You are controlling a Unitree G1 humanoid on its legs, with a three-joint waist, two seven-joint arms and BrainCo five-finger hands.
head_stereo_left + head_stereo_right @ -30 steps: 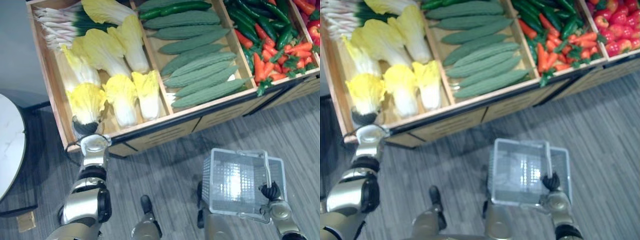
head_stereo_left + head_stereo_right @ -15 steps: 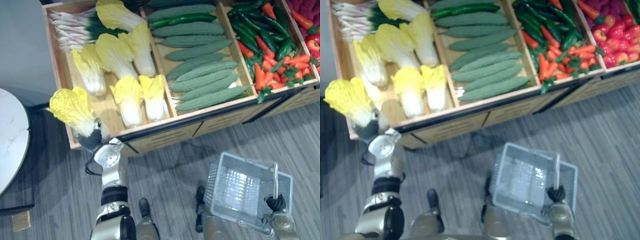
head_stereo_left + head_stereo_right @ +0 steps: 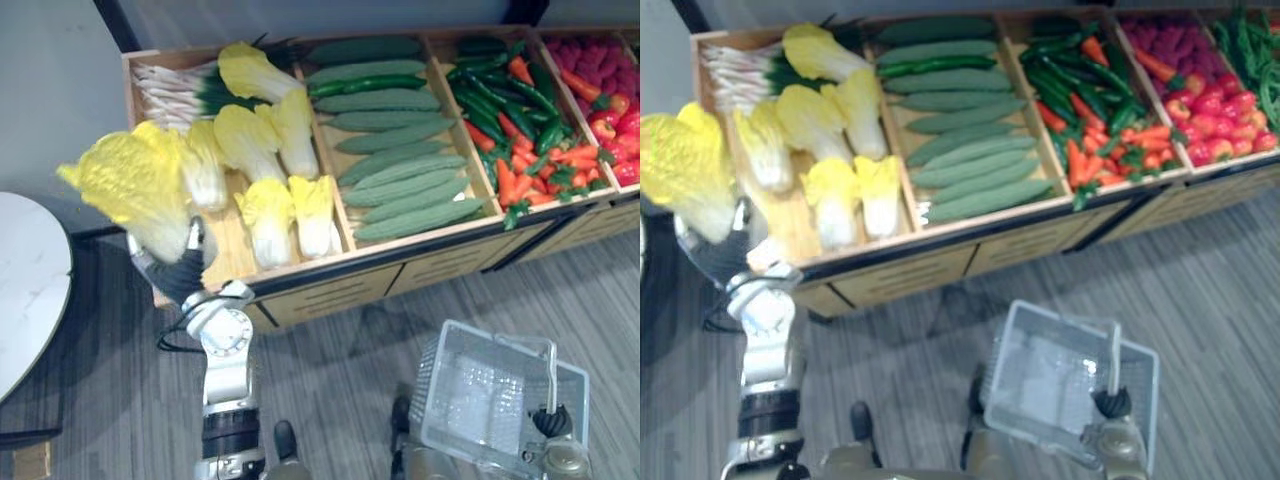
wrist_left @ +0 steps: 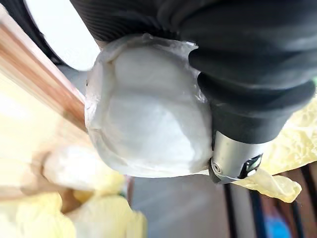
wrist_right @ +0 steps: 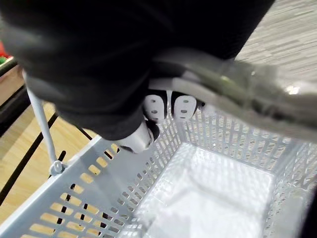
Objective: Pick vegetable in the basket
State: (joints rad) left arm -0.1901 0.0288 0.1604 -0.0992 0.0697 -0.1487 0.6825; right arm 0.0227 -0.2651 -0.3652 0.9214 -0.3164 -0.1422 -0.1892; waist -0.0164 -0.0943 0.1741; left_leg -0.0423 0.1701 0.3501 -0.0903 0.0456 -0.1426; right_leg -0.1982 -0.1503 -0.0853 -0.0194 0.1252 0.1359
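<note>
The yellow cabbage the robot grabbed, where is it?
In the left eye view, the cabbage sits in the left hand at the wooden stand's left end, beside the other cabbages lying in its leftmost compartment.

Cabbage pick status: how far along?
Done: cabbage is out of the crate, gripped at its base by the left hand. In hand: it's held above the crate's left corner. Left: carry it to the basket, empty, which the right hand holds by the handle, and release.
</note>
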